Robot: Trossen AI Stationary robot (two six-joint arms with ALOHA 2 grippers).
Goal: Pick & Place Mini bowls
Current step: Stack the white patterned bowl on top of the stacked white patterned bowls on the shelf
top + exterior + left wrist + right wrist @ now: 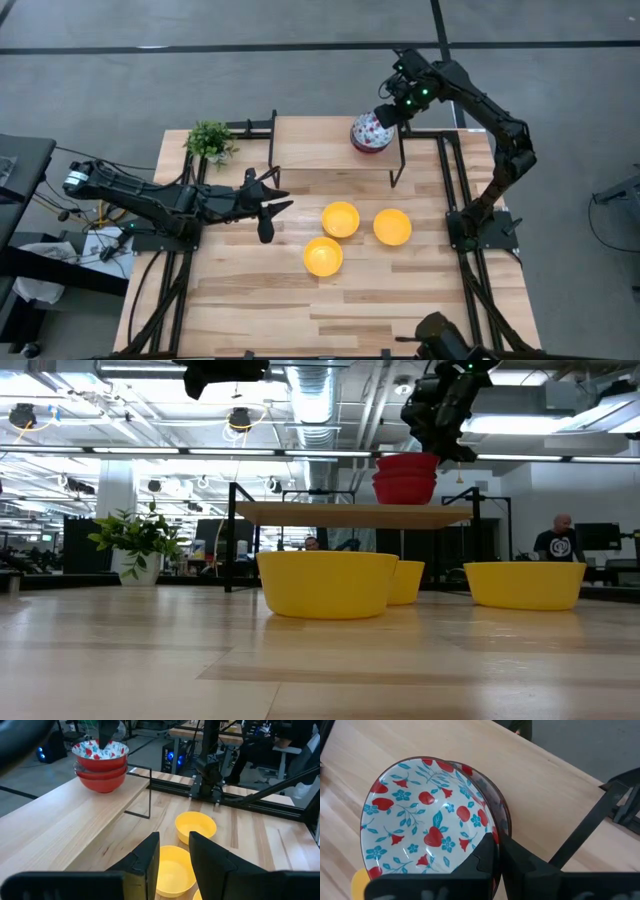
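Note:
Three floral bowls, red outside, stand nested in a stack (368, 132) on a raised wooden shelf (310, 145) at the table's far side; the stack also shows in the low view (405, 480). My right gripper (497, 857) is over the stack's right side, shut on the top bowl (420, 820). Three yellow bowls (340, 218) (392, 226) (322, 256) rest on their bases on the table. My left gripper (278, 205) hangs open and empty above the table, just left of the yellow bowls; it also shows in its wrist view (174, 857). My right gripper pinches the top floral bowl's rim (492, 832) on the side toward the table's right edge, one finger inside the bowl and one outside. The fingers come from above, slanting down. The bowl is tilted, its gripped side raised off the two bowls beneath it (102, 775).
A small green potted plant (210, 140) stands at the table's far left corner. The shelf stands on thin black legs (397, 170). Black frame rails run along both table sides. People sit in the room beyond the table (555, 540).

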